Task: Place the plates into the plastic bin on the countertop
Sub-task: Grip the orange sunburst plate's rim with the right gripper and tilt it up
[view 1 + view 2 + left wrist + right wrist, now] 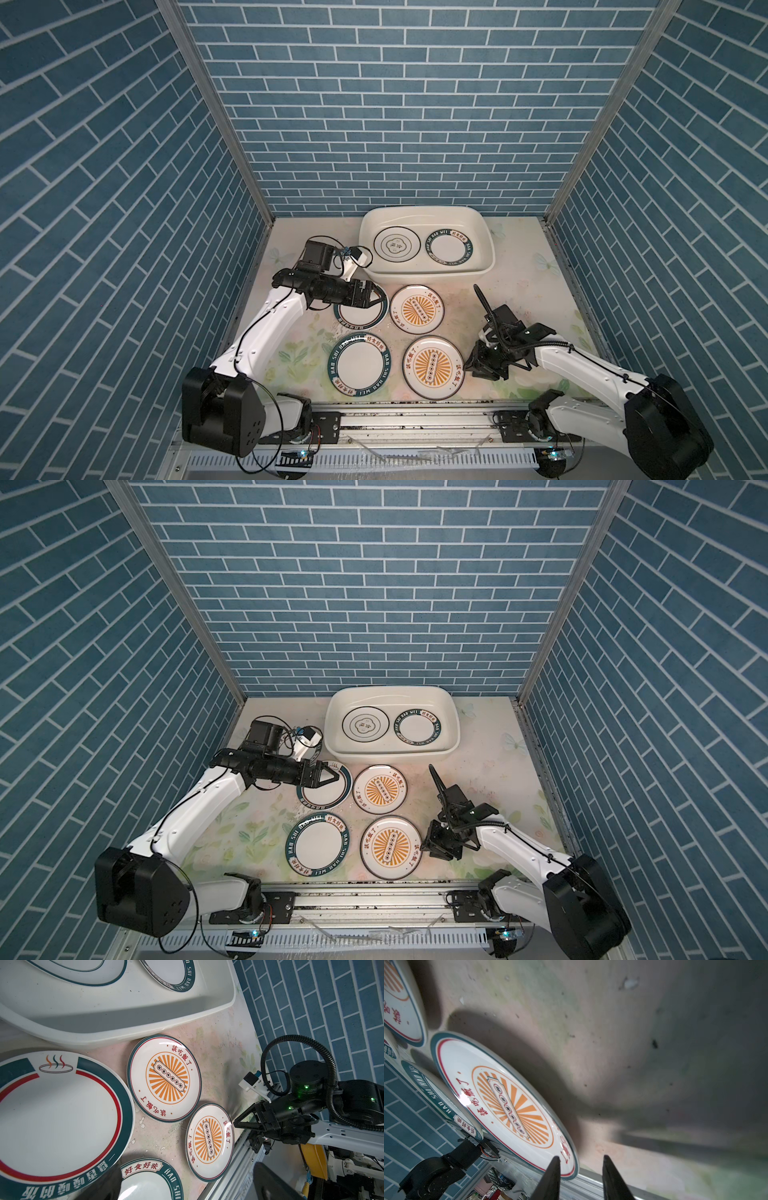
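Note:
The white plastic bin (428, 272) stands at the back of the countertop (519, 291). In it lie a black-ringed plate (395, 245) and a teal-rimmed lettered plate (451, 247). Several plates lie in front of it: a teal-rimmed one (359, 318), two orange sunburst ones (417, 309) (432, 368) and a lettered teal one (358, 365). My left gripper (380, 297) hovers open over the back teal-rimmed plate (58, 1118). My right gripper (580, 1158) is open and straddles the right rim of the near sunburst plate (512, 1105).
Blue brick-patterned walls close in the left, back and right sides. A metal rail (415, 419) with both arm bases runs along the front edge, close in front of the two near plates. Bare countertop lies to the right of the plates (498, 771).

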{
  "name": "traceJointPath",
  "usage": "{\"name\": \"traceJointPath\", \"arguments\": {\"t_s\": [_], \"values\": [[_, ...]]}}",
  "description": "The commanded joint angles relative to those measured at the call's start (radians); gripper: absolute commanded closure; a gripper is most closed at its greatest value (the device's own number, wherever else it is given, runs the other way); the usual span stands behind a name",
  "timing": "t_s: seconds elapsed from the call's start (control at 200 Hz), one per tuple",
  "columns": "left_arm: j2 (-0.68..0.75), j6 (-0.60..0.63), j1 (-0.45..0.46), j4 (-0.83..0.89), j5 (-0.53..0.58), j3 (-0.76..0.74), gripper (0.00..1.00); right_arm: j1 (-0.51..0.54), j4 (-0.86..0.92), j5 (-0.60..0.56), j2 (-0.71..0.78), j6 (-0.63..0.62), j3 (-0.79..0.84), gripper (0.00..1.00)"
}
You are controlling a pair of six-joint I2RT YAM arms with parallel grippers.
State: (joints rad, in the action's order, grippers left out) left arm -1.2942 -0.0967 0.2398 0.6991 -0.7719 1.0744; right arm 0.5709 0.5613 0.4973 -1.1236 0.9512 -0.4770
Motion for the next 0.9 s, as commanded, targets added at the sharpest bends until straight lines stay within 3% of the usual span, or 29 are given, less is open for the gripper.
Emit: {"name": "traceJointPath", "arguments": {"t_s": [0.0,0.54,0.895], "values": [[0.018,0.008,-0.005,-0.011,-0.01,-0.011,0.0,0.018,-0.062,-0.024,-0.005,0.069,0.033,0.65],[0.024,0.011,-0.005,-0.011,-0.023,-0.011,0.0,0.053,-0.253,-0.05,0.012,0.156,0.142,0.7],[0.04,0.009,-0.005,-0.013,-0.029,-0.018,0.01,0.054,-0.259,-0.133,0.016,0.167,0.166,0.85]]}}
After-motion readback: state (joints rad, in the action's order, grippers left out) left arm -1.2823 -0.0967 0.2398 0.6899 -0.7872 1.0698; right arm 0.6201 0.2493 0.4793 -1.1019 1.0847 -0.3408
